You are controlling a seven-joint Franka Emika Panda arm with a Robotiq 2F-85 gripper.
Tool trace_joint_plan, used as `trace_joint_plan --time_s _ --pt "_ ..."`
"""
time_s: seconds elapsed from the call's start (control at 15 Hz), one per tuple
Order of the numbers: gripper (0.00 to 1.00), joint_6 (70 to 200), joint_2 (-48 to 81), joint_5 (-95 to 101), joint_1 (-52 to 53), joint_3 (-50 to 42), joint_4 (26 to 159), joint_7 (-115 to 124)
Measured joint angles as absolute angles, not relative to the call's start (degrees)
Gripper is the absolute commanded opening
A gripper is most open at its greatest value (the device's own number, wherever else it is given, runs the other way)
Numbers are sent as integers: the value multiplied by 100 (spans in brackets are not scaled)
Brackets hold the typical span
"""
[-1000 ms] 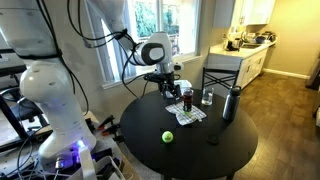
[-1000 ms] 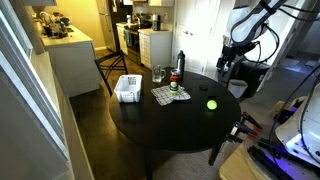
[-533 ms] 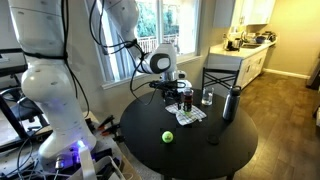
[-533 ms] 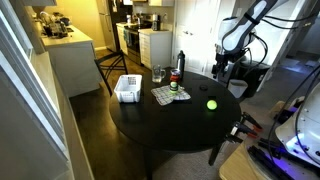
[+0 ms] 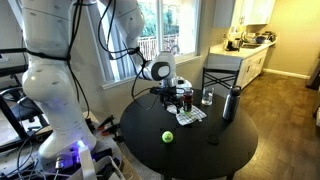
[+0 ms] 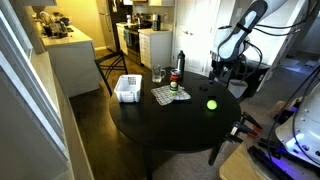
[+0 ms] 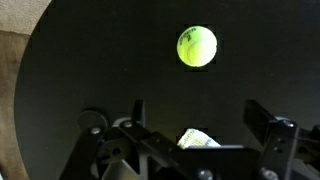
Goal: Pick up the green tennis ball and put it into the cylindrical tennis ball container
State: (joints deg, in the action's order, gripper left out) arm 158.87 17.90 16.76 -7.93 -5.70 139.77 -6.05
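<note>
The green tennis ball [image 5: 168, 137] lies alone on the round black table [image 5: 215, 160]; it also shows in an exterior view [image 6: 211, 104] and in the upper middle of the wrist view [image 7: 197, 46]. The cylindrical tennis ball container [image 5: 187, 99], short with a dark red label, stands upright on a checkered cloth [image 6: 165, 96] at the far side; it also shows in an exterior view [image 6: 173, 86]. My gripper [image 5: 170, 92] hangs high above the table, roughly over the ball. It is open and empty, its dark fingers [image 7: 270, 120] spread wide in the wrist view.
A tall dark grey bottle [image 5: 229, 104] and a small clear glass [image 5: 208, 97] stand near the container. A white box [image 6: 127, 88] sits at one table edge. A dark chair [image 5: 222, 70] stands behind the table. A cloth corner [image 7: 200, 139] shows under the gripper.
The arm has come down and moved in towards the table. The ball, container and other things have not moved.
</note>
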Motion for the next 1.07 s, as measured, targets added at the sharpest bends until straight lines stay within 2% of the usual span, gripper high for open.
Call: trace_joint_plan --time_s 1.07 --pt "100 16023 1972 1616 -793 -498 13978 -674"
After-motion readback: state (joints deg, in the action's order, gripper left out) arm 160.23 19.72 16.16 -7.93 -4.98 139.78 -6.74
